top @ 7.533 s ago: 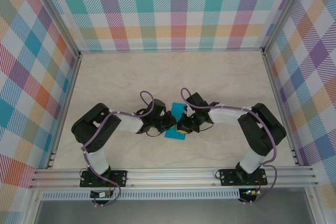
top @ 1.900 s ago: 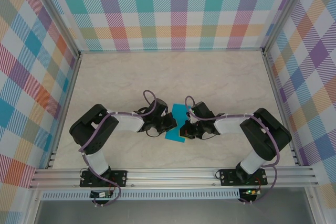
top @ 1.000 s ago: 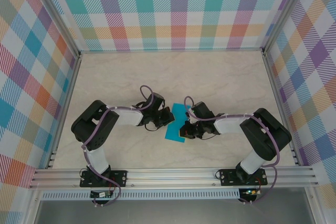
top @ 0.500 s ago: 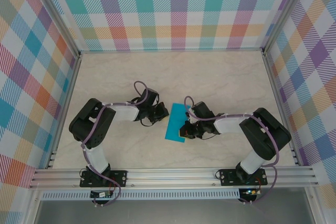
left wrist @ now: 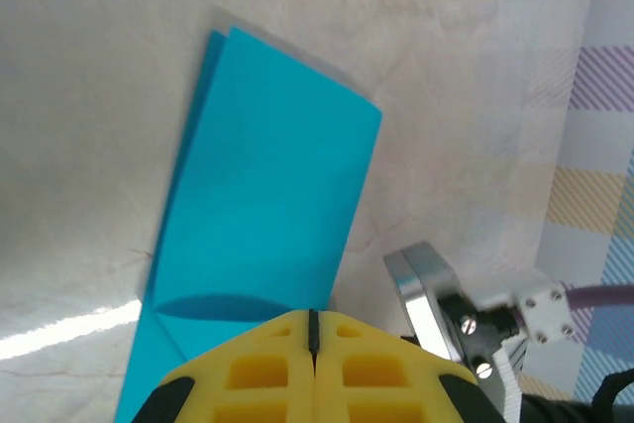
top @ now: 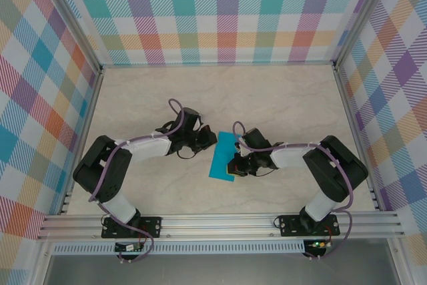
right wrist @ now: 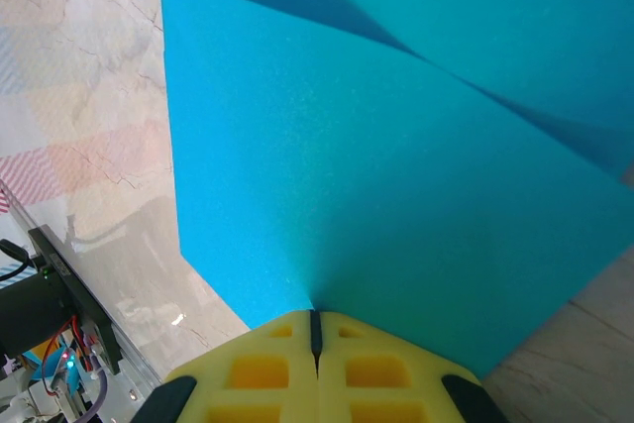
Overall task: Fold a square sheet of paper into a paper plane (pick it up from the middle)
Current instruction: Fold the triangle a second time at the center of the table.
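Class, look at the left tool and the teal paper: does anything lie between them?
Nothing visible does. The shut left tool points straight at the folded paper; the right tool is at its other side.

A robot lab cell: aluminium frame (top: 220,221), checked backdrop walls (top: 220,11), marble-look table (top: 280,98).

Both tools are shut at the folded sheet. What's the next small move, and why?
Probably lower the left tool onto the folded teal-blue paper sheet and press along its long edge. The left wrist view shows two layers slightly offset at the corner, so the fold looks loose, while the right tool sits shut at the sheet's near edge, seemingly anchoring it.
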You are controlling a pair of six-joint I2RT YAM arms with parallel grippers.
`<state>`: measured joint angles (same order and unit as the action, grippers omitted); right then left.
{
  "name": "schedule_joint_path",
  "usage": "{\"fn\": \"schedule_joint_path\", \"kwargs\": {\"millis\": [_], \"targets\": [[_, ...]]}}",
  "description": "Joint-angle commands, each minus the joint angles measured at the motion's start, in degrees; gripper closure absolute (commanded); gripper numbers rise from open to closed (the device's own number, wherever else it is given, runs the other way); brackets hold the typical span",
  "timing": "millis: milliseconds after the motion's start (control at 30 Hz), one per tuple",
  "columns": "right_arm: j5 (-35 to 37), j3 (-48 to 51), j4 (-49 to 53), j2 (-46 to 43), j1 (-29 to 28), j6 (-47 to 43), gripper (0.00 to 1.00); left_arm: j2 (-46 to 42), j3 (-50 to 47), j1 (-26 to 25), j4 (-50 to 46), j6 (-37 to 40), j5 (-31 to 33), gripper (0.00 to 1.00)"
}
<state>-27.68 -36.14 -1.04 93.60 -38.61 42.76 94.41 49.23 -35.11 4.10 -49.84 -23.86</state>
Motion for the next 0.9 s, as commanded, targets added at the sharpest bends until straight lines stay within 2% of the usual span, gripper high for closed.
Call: {"fn": "schedule_joint_path", "kwargs": {"millis": [0, 167, 367, 600, 867], "targets": [[4.01, 1.34, 7.54, 2.30, -0.50, -0.75, 0.97, 1.64, -2.42, -1.24, 1.65, 0.21, -1.53, 1.00], [3.96, 1.20, 7.57, 2.35, -0.50, -0.76, 0.97, 5.94, -3.67, -1.36, 6.41, -0.47, -2.08, 1.00], [2.60, 0.45, 7.35, 1.02, -0.42, -0.22, 0.96, 9.01, -2.86, -1.19, 2.72, -0.43, 3.99, 1.00], [0.95, -4.32, 8.46, -2.64, -0.50, 1.00, 0.94, 9.30, -5.17, -1.19, 2.87, -0.92, 4.19, 1.00], [0.66, -12.24, 9.32, 2.75, -0.46, 0.83, 0.93, 9.47, -5.46, -1.37, 2.88, -0.96, 3.82, 1.00]]}}
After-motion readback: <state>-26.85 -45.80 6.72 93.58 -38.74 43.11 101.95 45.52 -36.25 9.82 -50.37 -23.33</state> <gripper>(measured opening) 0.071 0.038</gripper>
